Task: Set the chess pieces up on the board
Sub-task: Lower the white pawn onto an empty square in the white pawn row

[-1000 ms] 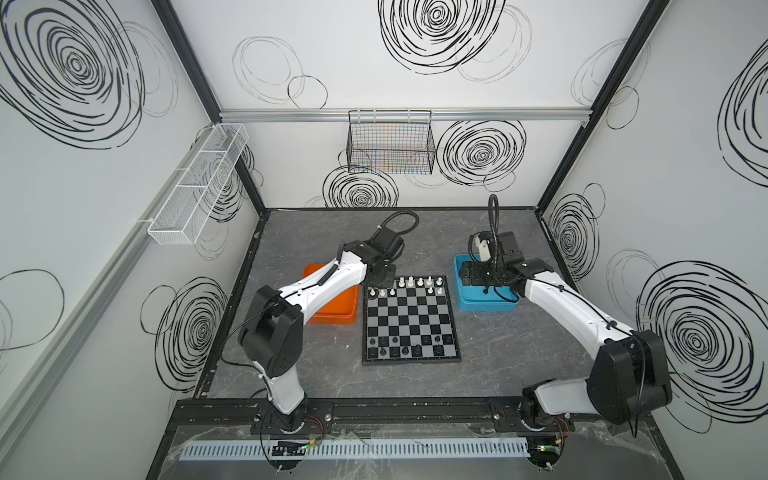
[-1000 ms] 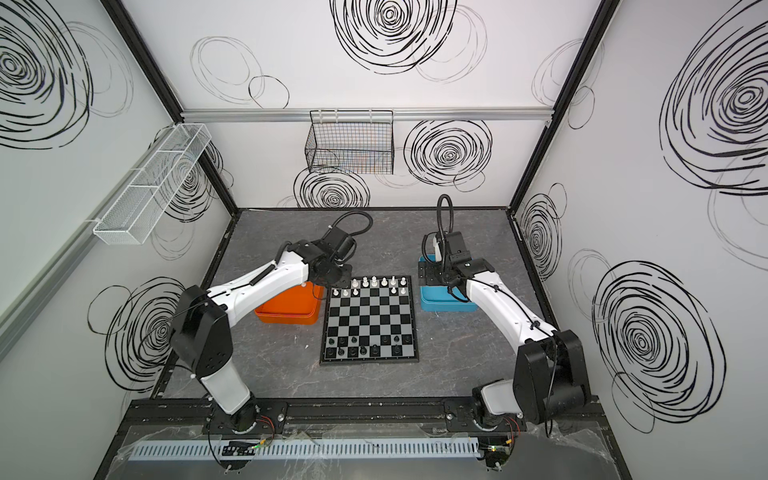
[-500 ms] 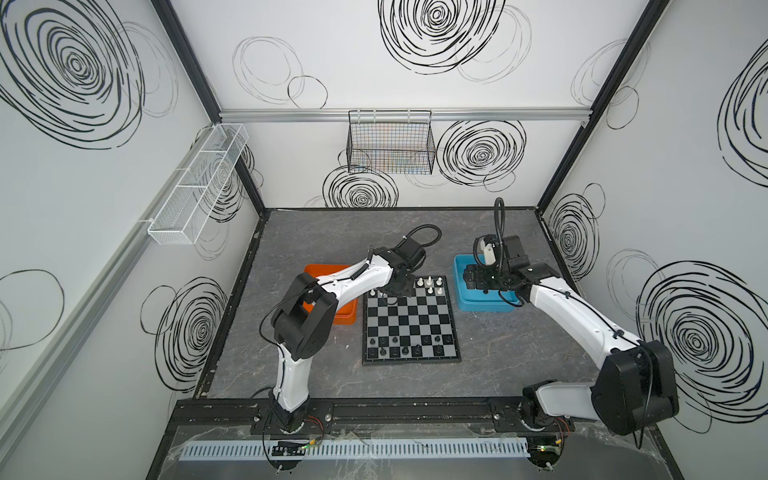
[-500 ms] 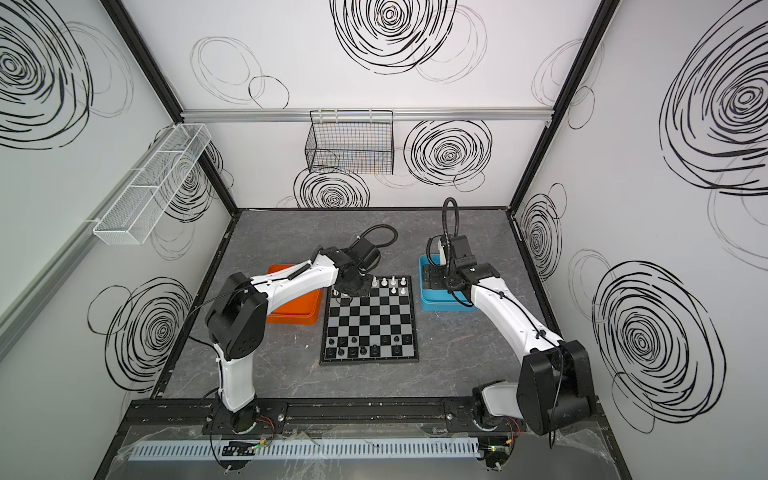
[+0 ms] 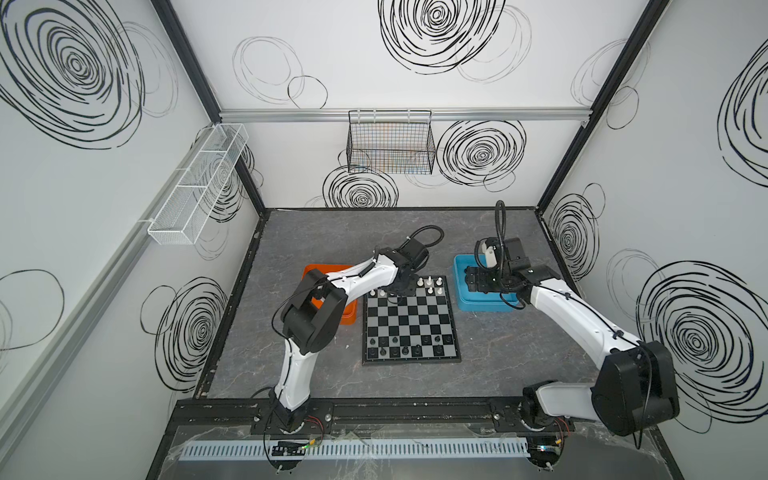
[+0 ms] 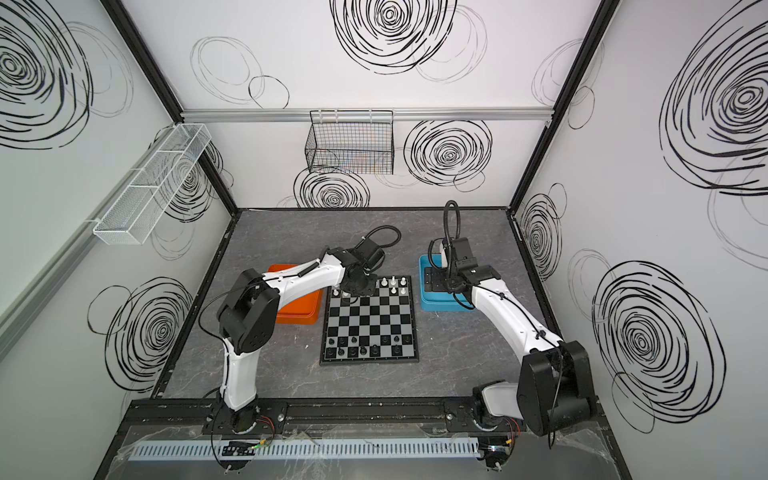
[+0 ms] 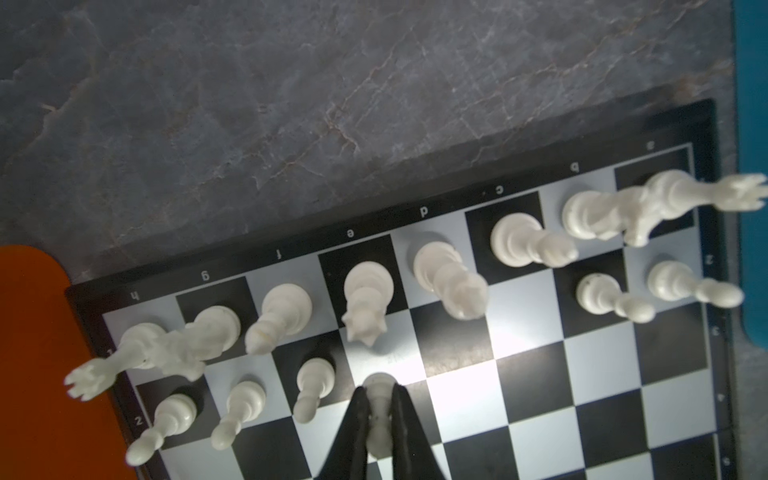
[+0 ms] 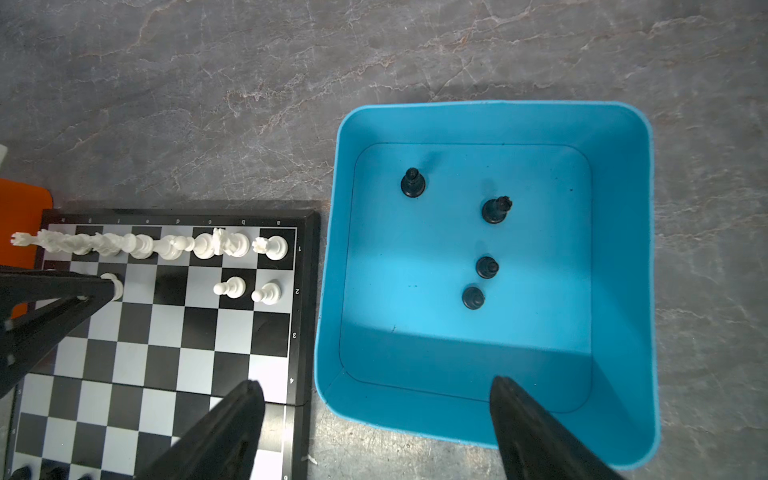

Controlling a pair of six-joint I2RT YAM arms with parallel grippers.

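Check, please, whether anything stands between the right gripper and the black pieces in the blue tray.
Nothing visible does. The right gripper hangs above the blue tray with open jaws, and the four black chess pieces stand apart on its floor, uncovered from above.

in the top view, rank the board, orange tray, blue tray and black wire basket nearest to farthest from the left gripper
1. board: directly under the left gripper, which pinches a white pawn.
2. orange tray: just off the board's left edge.
3. blue tray: off the board's right edge, a bit farther.
4. black wire basket: hung high on the back wall.
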